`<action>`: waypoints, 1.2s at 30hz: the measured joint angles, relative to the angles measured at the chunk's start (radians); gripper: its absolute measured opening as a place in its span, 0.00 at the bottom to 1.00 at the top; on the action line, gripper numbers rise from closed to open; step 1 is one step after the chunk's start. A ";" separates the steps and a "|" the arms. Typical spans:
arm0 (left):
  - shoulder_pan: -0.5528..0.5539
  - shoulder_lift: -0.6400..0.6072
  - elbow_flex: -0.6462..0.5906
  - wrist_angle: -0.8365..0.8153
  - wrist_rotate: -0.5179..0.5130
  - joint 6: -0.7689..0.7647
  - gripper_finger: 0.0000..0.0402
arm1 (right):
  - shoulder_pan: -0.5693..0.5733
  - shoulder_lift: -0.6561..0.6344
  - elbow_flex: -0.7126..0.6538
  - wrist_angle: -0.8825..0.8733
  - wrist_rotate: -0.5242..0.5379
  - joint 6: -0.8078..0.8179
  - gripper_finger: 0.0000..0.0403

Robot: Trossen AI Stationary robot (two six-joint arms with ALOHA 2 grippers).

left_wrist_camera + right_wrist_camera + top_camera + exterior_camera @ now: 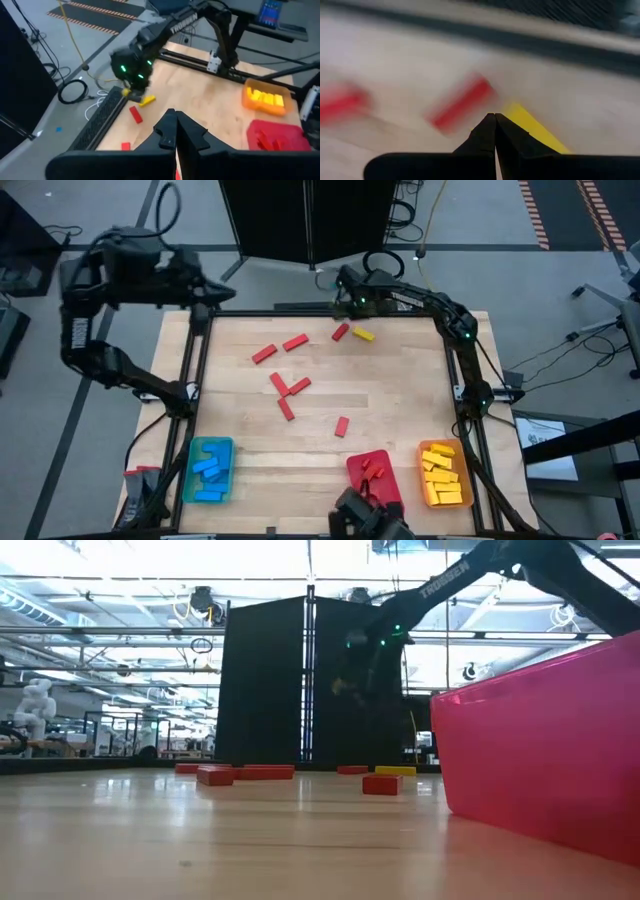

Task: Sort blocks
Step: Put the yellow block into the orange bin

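Several red blocks lie flat and scattered on the wooden table, with one yellow block beside a red block near the far edge. My right gripper is shut and points down above that pair, over the yellow block and the red block, touching neither. My left gripper is shut on nothing and is held high over the table's far left corner. From there it looks toward the right arm.
Three trays stand along the near edge. A blue tray holds blue blocks, a red tray holds red ones, and an orange tray holds yellow ones. A black frame borders the table's sides. The red tray's wall fills the right of the low view.
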 joint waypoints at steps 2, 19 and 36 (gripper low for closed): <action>-0.001 -0.023 0.000 -0.021 0.000 -0.003 0.00 | -0.003 -0.024 -0.001 0.084 0.001 0.099 0.00; -0.002 -0.084 0.000 -0.066 -0.003 0.023 0.00 | 0.022 -0.102 -0.115 0.335 0.358 1.065 0.00; -0.002 -0.131 -0.005 -0.120 -0.015 -0.053 0.00 | -0.122 -0.309 -0.130 0.222 -0.072 -0.213 0.00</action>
